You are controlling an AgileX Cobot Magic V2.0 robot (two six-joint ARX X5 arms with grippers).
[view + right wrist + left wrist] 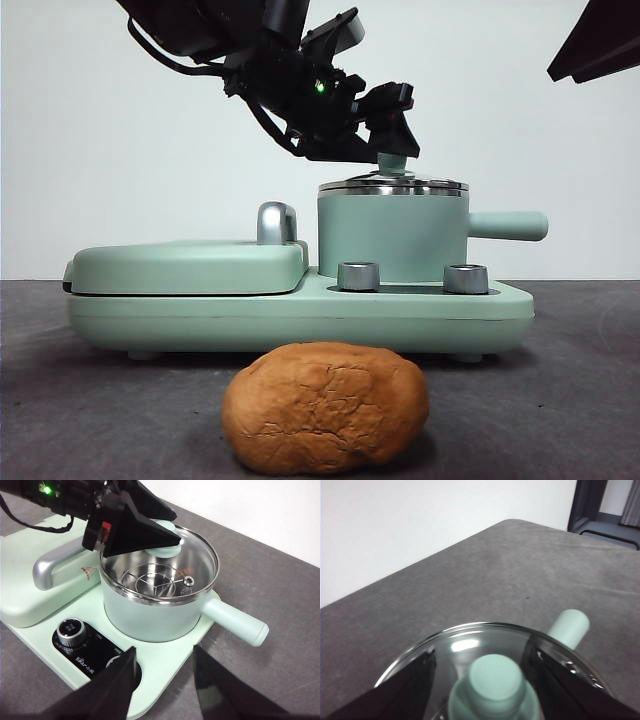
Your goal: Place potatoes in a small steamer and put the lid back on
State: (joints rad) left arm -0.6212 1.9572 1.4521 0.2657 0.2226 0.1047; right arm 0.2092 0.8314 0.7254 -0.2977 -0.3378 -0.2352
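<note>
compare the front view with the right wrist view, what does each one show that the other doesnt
Only the front view shows the potato, lying on the table in front of the cooker base. Only the right wrist view shows the steel rack inside the pot and the dial markings. Both show the left gripper at the knob of the lid, which sits on the pot.

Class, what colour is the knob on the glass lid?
Mint green: the knob, clearest in the left wrist view.
</note>
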